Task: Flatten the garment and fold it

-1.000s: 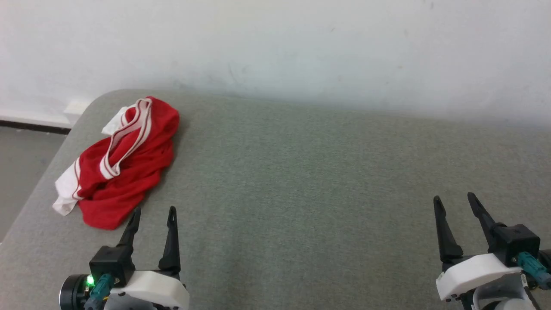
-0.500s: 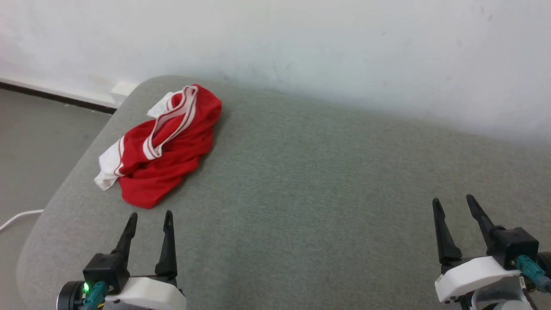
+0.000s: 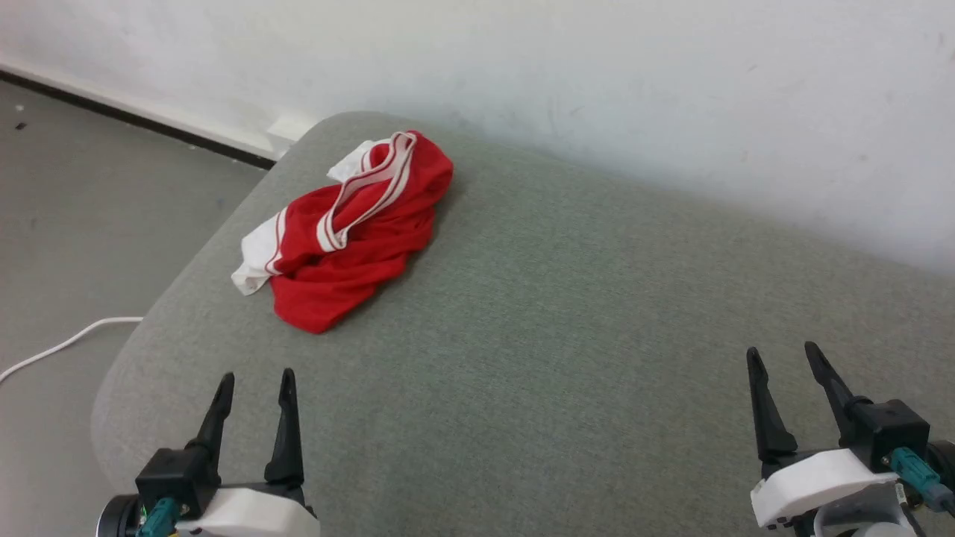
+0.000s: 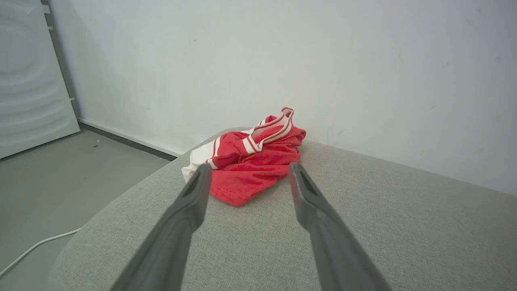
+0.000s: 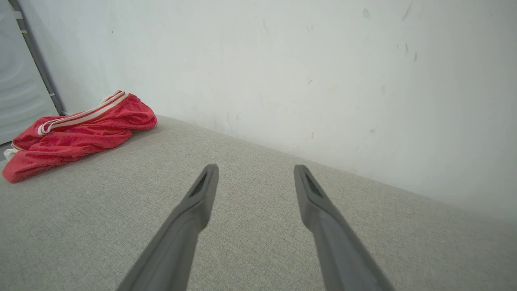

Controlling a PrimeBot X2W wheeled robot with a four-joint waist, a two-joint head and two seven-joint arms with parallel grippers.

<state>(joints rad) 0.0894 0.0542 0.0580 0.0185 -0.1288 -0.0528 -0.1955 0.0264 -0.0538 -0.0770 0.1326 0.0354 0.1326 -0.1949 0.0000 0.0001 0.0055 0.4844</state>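
The garment (image 3: 351, 239) is a crumpled red shirt with white sleeve ends and striped trim, lying bunched near the far left corner of the grey-green table (image 3: 567, 321). It also lies ahead in the left wrist view (image 4: 250, 165) and at the far left of the right wrist view (image 5: 76, 133). My left gripper (image 3: 255, 379) is open at the lower left, a short way in front of the garment and apart from it. My right gripper (image 3: 782, 353) is open at the lower right, far from the garment, with nothing between its fingers.
A white wall (image 3: 597, 82) runs behind the table. Grey floor (image 3: 82, 216) lies past the table's rounded left edge, with a white cable (image 3: 60, 347) on it. A pale door panel (image 4: 28, 76) stands at the left.
The camera has turned to the left, so the garment and table sit further right in the picture and more floor shows. Both grippers stay open and have moved with the camera.
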